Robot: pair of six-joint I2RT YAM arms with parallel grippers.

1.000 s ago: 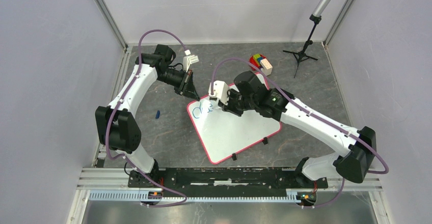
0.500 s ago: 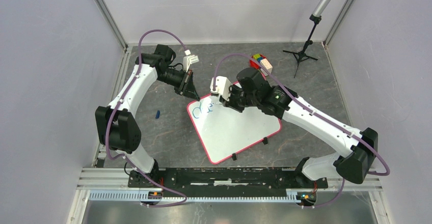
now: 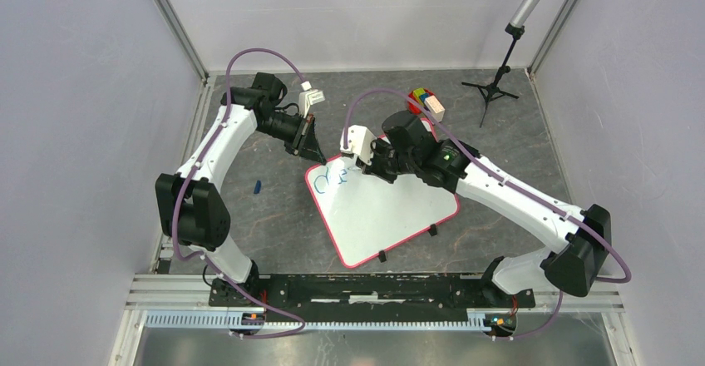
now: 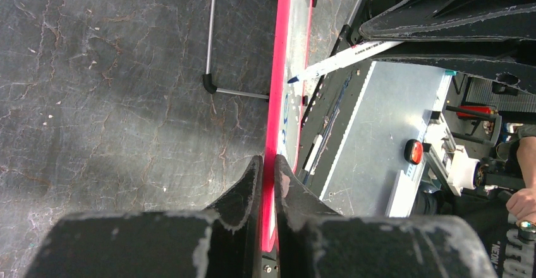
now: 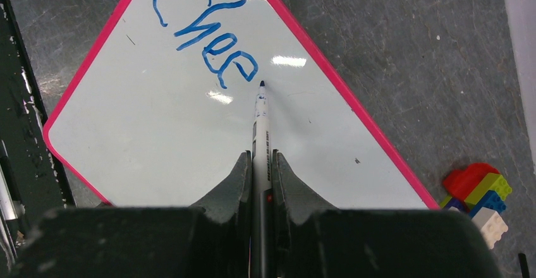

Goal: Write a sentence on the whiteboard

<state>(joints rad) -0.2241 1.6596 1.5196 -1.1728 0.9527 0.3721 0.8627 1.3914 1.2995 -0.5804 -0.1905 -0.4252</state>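
Two closed | left pincer [image 4: 268, 164] nips whiteboard [image 3: 391, 208] rim | right pincer [image 5: 260, 158] grips marker [image 5: 260, 117], tip just beside sentence [image 5: 208, 44]

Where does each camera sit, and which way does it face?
Top external: above and behind the bases, looking down at the table; left arm, right arm and whiteboard show.
Left wrist: on the left arm, looking along the whiteboard's rim; left gripper shut on that rim.
Right wrist: on the right arm, looking down at the lettering; right gripper shut on the marker.
Shared: both wrist views show the marker, lettering and whiteboard.
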